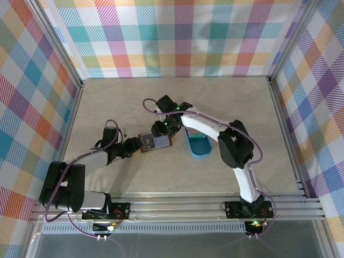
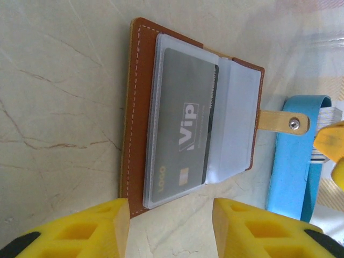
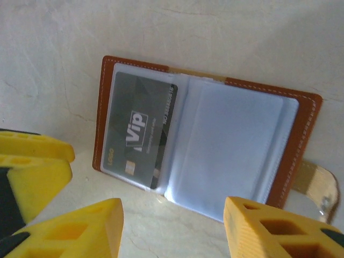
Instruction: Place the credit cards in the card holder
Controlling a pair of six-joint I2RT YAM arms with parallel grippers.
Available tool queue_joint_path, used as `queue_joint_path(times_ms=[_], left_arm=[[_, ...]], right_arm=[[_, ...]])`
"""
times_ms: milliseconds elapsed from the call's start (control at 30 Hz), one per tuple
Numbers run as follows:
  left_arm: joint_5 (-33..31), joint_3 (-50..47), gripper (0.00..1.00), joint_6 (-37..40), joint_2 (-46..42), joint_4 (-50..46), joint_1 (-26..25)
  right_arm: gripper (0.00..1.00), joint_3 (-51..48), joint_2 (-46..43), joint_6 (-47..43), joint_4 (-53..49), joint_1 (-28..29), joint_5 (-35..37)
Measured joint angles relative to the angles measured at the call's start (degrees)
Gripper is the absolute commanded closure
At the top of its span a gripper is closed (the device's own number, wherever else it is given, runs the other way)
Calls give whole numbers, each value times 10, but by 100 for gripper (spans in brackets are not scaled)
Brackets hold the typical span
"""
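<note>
The card holder (image 1: 156, 143) lies open and flat on the table, brown leather with clear plastic sleeves. A grey credit card (image 2: 185, 140) marked VIP sits inside the left sleeve (image 3: 140, 131). The right sleeve (image 3: 231, 145) looks empty. The holder's snap tab (image 2: 283, 121) points toward the blue tray. Pale edges of more cards (image 2: 329, 114) show in that tray. My left gripper (image 2: 171, 231) hovers open just off the holder's near edge (image 1: 135, 145). My right gripper (image 3: 172, 228) is open too, with nothing in it, and hangs over the holder's far edge (image 1: 159, 130).
A blue oval tray (image 1: 198, 144) stands just right of the holder, also seen as a blue wall (image 2: 293, 166). A yellow finger of the other gripper (image 3: 32, 166) shows at the left of the right wrist view. Checkered walls enclose the table.
</note>
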Motion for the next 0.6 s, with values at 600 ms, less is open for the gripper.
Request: queue_joint_path(times_ms=[600], left_arm=[[23,17,56,43,23,23,3]], right_arm=[[49,-61,-57,-45,27,-15,0]])
